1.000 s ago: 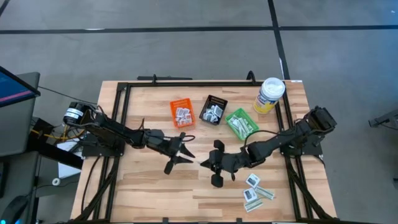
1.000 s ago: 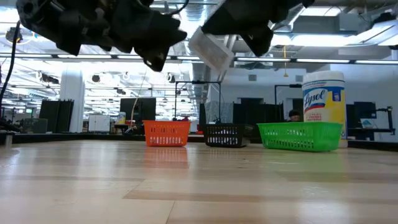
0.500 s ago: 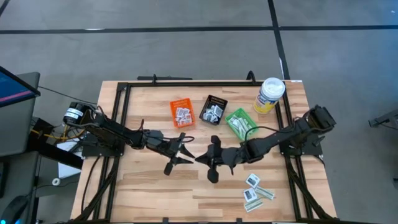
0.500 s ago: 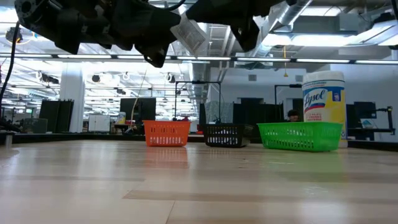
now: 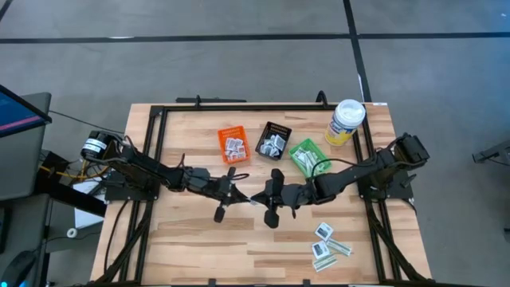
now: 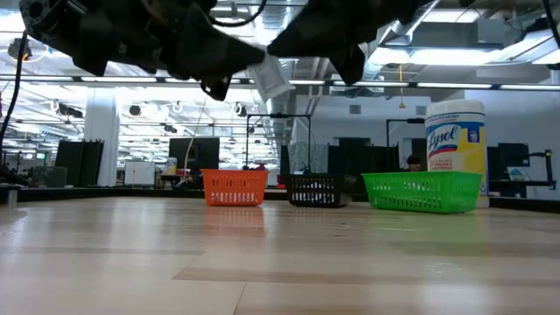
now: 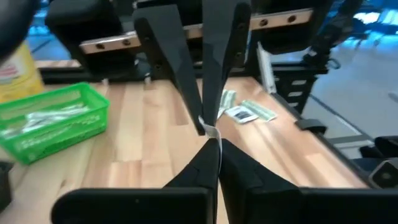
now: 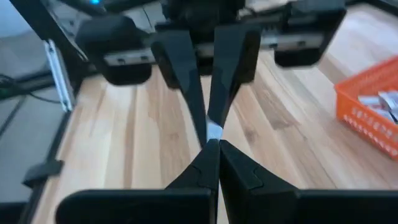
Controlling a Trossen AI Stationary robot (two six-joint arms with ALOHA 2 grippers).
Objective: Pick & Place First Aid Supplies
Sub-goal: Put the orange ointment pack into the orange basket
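Left claw (image 5: pixel 239 196) and right claw (image 5: pixel 259 199) meet tip to tip at frame centre, above the tabletop (image 5: pixel 183 239), both pinching one white packet (image 6: pixel 273 77): likely a hand-over. Orange bin (image 5: pixel 233 145), upper centre, holds white packets; black bin (image 5: pixel 274 141) likewise; green bin (image 5: pixel 308 158) holds pale strips. Loose packets (image 5: pixel 328 243) lie lower right.
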